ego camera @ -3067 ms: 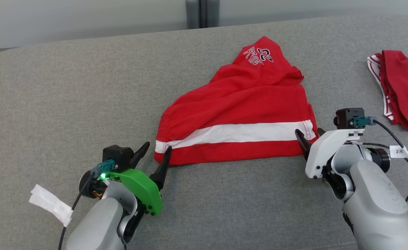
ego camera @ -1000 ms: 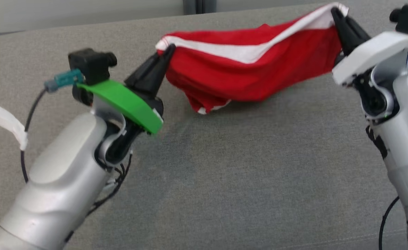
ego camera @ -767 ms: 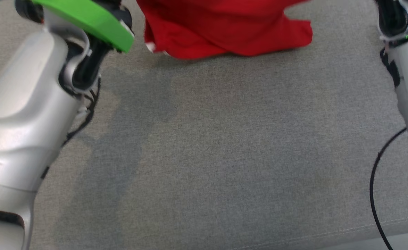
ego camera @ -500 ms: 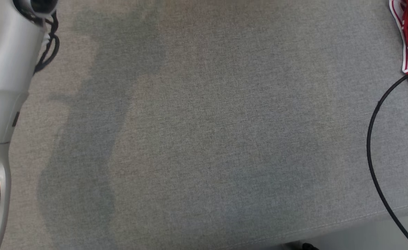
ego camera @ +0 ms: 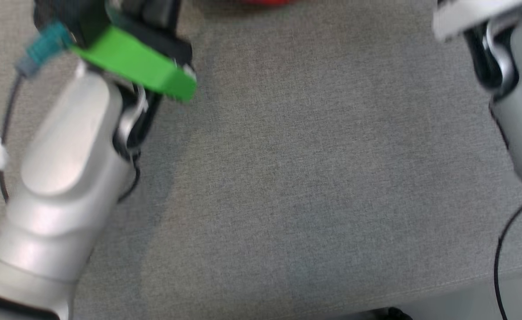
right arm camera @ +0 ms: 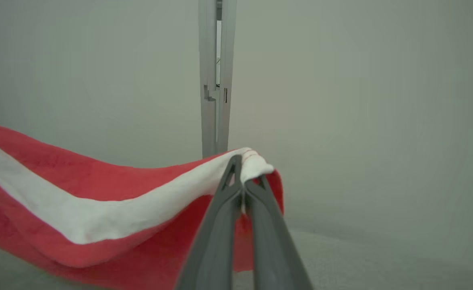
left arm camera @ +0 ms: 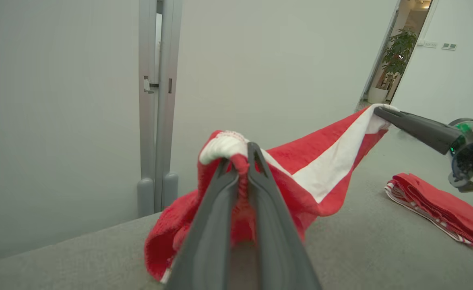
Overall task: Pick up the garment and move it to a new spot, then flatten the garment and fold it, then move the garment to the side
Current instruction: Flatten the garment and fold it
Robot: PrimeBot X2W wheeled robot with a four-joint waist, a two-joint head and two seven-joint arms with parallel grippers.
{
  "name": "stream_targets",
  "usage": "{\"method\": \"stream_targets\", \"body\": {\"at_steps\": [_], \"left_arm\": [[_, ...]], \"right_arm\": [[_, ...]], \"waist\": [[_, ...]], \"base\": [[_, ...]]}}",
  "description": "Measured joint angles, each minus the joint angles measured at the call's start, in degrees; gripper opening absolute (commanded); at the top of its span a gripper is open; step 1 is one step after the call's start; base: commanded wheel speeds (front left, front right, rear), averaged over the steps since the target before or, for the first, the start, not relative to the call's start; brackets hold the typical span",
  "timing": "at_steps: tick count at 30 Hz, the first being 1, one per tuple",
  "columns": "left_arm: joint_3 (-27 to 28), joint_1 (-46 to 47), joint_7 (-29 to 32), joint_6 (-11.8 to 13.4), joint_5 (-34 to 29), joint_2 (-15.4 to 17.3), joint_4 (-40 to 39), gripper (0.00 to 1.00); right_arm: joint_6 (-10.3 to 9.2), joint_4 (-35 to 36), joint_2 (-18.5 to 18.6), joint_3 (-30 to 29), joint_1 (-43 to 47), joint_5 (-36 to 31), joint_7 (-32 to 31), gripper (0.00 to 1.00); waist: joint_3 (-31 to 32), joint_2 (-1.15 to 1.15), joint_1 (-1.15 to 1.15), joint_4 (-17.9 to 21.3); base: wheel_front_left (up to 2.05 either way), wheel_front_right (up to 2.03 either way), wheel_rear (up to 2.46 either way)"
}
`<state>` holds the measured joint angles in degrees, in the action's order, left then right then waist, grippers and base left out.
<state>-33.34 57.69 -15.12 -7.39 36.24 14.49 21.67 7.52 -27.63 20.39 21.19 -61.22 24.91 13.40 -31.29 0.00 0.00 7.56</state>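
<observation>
The garment (left arm camera: 325,161), red shorts with a white stripe, hangs stretched in the air between both grippers above the grey table (left arm camera: 361,249). My left gripper (left arm camera: 239,158) is shut on one bunched end of the waistband. In the same view, my right gripper (left arm camera: 381,111) pinches the hem of a leg at the upper right. In the right wrist view, my right gripper (right arm camera: 245,171) is shut on the white-striped corner, and the garment (right arm camera: 99,189) sags away to the left. A sliver of the garment (ego camera: 265,1) shows at the blurred head view's top edge.
A second red garment (left arm camera: 433,205) lies folded on the table's right side. The table's front edge (ego camera: 420,293) runs along the bottom of the head view. A black cable (ego camera: 500,249) hangs by my right arm. A wall with a door post (left arm camera: 155,121) stands behind the table.
Both grippers closed on the ends of the garment and lifted it off the table. The head camera has swung down, and both wrists are in view again.
</observation>
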Motion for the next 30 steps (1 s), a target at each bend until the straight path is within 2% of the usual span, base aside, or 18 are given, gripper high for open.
{"method": "stream_targets", "body": {"at_steps": [5, 9, 15, 21, 26, 30], "left_arm": [[-1.8, -11.7, 0.0, 0.0, -0.9, 2.1, -3.7, 0.00], [-4.4, -20.4, 0.0, 0.0, -1.6, 3.8, -6.1, 0.00], [-7.3, -30.5, 0.0, 0.0, -1.7, 6.6, -9.1, 0.00], [-9.4, -38.8, 0.0, 0.0, -1.0, 9.0, -11.3, 0.00], [-11.8, -44.9, 0.2, 0.0, -0.1, 11.3, -11.0, 0.00], [-14.6, -47.8, 1.6, 0.0, 1.3, 12.7, -12.2, 0.00]], "right_arm": [[0.00, 5.1, 4.9, 0.4, 12.8, 6.7, -3.8, 0.00], [0.00, 11.4, 8.2, -1.7, 24.5, 10.7, -10.6, 0.00], [0.00, 23.6, 9.4, -8.8, 41.8, 14.2, -21.3, 0.00], [0.00, 33.8, 5.7, -18.0, 57.8, 13.2, -35.1, 0.00], [0.00, 43.0, -1.0, -24.7, 68.2, 10.5, -48.0, 0.00], [0.00, 49.0, -6.4, -28.5, 73.5, 9.8, -55.6, 0.00]], "waist": [[3.5, 0.00, 0.00, -0.6], [7.0, 0.00, 0.00, -0.9], [12.8, 0.00, 0.00, -0.8], [18.0, 0.00, -0.01, -0.3], [21.3, 0.00, -0.01, 0.1], [22.6, 0.00, -0.01, 0.0]], "base": [[0.00, 0.00, 0.00], [0.00, 0.00, 0.00], [0.00, 0.00, 0.00], [0.00, 0.00, 0.00], [0.00, 0.00, 0.00], [0.00, 0.00, 0.00]]}}
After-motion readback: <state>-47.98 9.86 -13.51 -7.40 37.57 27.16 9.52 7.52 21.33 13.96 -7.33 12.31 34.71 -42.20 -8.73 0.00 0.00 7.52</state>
